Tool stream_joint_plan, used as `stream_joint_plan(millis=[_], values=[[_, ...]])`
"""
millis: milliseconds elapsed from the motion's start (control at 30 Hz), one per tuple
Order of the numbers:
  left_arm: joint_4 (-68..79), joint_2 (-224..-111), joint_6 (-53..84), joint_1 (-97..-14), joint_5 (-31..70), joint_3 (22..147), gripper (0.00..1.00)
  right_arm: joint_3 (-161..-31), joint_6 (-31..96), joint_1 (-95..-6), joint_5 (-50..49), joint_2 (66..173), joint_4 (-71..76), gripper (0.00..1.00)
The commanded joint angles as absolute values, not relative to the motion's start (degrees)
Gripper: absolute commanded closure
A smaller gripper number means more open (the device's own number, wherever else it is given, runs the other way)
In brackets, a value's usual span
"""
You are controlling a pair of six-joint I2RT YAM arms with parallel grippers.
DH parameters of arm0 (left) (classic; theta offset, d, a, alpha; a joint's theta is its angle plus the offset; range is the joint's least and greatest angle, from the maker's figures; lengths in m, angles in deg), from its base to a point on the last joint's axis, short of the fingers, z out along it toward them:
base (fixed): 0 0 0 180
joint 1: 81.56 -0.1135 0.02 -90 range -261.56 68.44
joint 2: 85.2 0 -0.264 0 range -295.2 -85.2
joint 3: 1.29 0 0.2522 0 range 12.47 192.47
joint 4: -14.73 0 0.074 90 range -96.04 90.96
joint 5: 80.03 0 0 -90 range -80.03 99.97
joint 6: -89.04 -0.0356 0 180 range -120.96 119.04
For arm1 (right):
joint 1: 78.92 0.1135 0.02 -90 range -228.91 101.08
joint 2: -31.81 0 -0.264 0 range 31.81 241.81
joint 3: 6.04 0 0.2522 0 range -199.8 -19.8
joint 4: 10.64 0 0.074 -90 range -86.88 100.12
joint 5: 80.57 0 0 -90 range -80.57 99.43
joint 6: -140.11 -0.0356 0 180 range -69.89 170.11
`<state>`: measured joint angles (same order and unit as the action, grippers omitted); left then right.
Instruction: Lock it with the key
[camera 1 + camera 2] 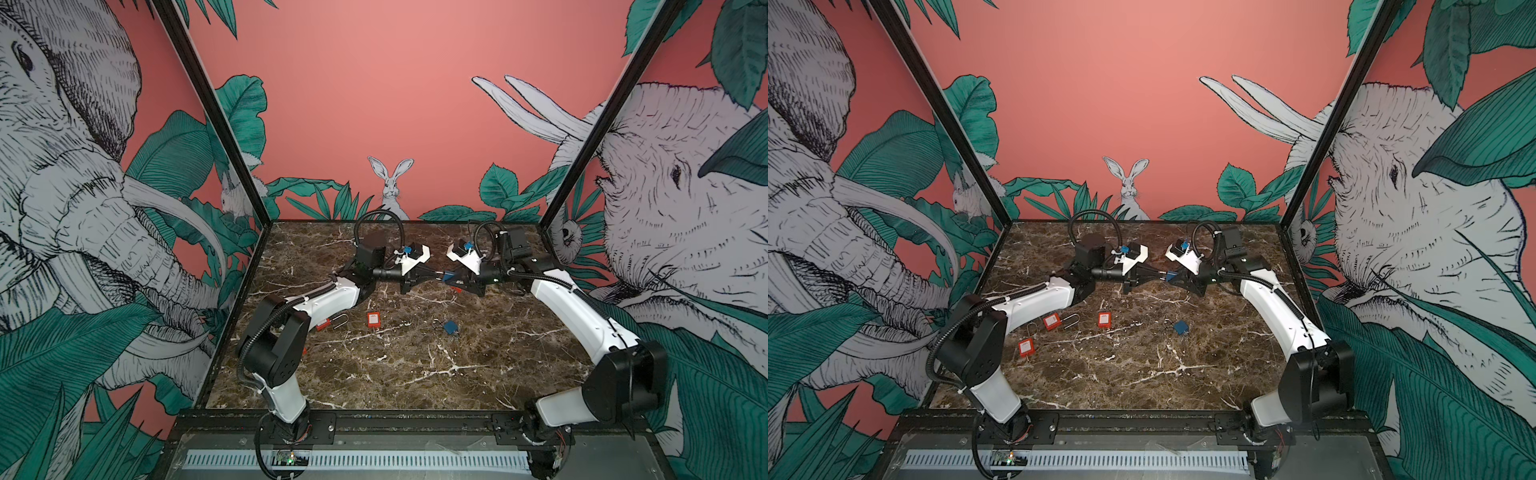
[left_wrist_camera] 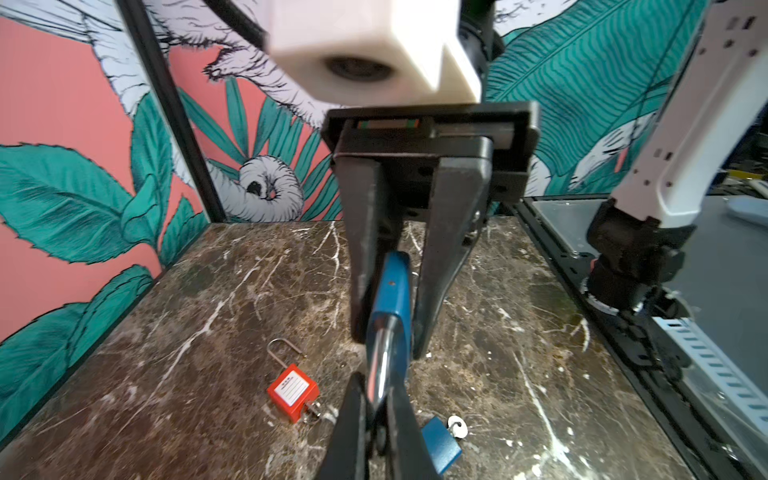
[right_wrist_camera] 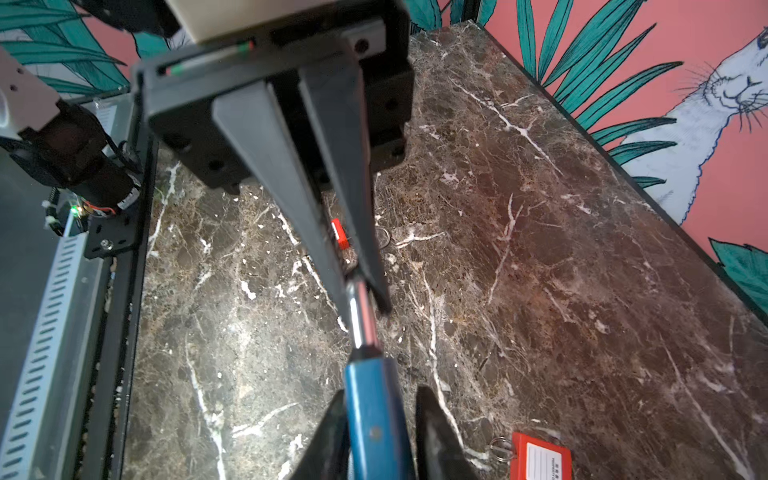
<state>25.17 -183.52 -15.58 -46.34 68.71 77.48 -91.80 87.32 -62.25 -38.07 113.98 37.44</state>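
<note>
In both top views: blue padlock up off the marble table, over its far middle, between left gripper and right gripper pointing tip to tip. Lying on the table nearer the camera: second blue padlock and red padlocks. From the left wrist: left gripper pinched tight on the bright metal bar jutting from the blue padlock, with the right gripper's fingers flanking the body. From the right wrist: right gripper parted partway around the blue padlock, a clear gap between the body and one finger, the other finger close against it.
</note>
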Motion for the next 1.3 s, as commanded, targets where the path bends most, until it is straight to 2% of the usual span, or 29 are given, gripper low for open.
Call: stream_joint_plan(millis=[0,100,333,433,567,733,867,1267], values=[[24.0,-181.1,-16.3,-46.5,76.8,80.4,1.00,-91.0,89.5,-62.2,-39.4,109.0,37.1,0.56],[22.2,-181.2,-17.1,-47.2,77.5,81.4,1.00,-89.1,90.1,-63.4,-38.2,105.4,40.1,0.51],[17.3,-180.8,-20.3,-47.9,77.1,83.3,1.00,-86.5,90.0,-64.5,-35.8,98.0,45.2,0.50],[13.5,-180.5,-23.6,-47.9,77.0,84.3,1.00,-85.7,90.1,-65.1,-34.0,96.5,46.1,0.54],[12.7,-180.2,-24.3,-47.9,77.2,84.2,1.00,-84.7,89.5,-65.2,-32.2,95.1,43.1,0.70],[14.1,-179.4,-24.3,-47.9,77.0,82.7,1.00,-85.6,88.5,-65.3,-32.1,95.9,41.5,0.77],[14.1,-179.1,-24.5,-47.9,77.2,82.4,1.00,-88.2,90.0,-65.3,-33.2,99.3,45.3,0.78],[14.2,-179.5,-25.6,-47.5,77.5,82.4,1.00,-88.1,88.6,-65.3,-33.8,101.1,42.0,0.77]])
